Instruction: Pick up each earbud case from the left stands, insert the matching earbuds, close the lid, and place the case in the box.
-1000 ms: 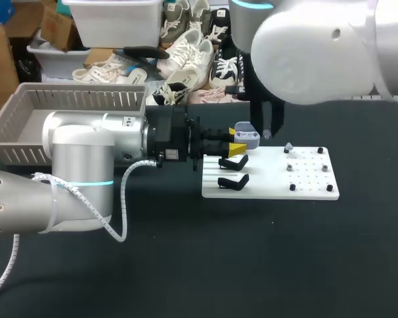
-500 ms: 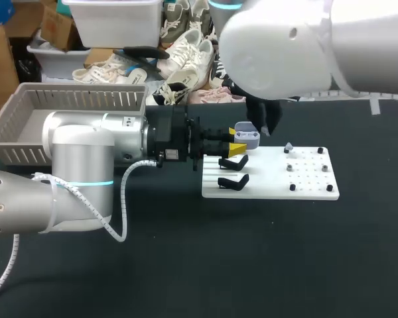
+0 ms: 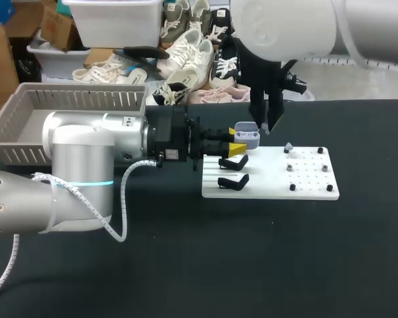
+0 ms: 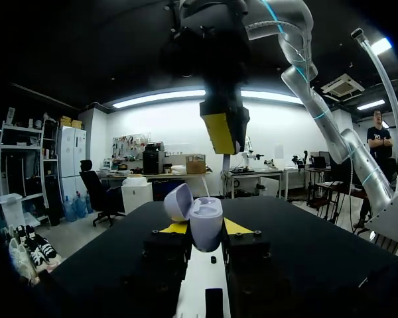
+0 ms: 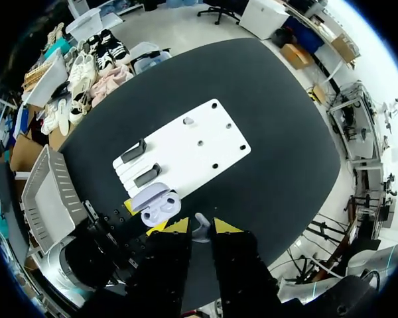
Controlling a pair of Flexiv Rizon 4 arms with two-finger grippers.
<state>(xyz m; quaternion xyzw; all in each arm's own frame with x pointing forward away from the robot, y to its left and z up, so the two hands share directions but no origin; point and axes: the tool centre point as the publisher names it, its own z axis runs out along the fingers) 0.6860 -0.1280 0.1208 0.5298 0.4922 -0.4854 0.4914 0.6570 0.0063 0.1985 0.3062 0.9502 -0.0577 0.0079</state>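
Left tool (image 3: 236, 140), coming in from 9 o'clock in the head view, is clamped on the lavender rounded plastic earbud case (image 3: 246, 138), with a yellow tip pressed to each side of the shell. The case's lid stands hinged open. In the right wrist view its smooth inside shows two shallow hollows. The case is held at the 11 o'clock corner of the flat white rectangular board (image 3: 308, 177), which lies on the black bench (image 3: 186, 265).

Right tool (image 3: 266, 126) hangs fingers-down just at 1 o'clock of the case. In the left wrist view it is above the case and apart from it. Its yellow tips are drawn close together on a small white earbud (image 5: 200, 229).

Two black hooked stands (image 3: 233, 162) sit empty along the board's 9 o'clock edge, right beside the left tool. A second pale earbud (image 3: 288, 147) rests near the board's 12 o'clock edge, and small dark pegs (image 3: 292, 187) dot the rest of its matte surface. A grey slatted plastic basket (image 3: 26, 106) stands at 10 o'clock of the board, well apart from it and partly hidden behind the left arm's glossy white housing.
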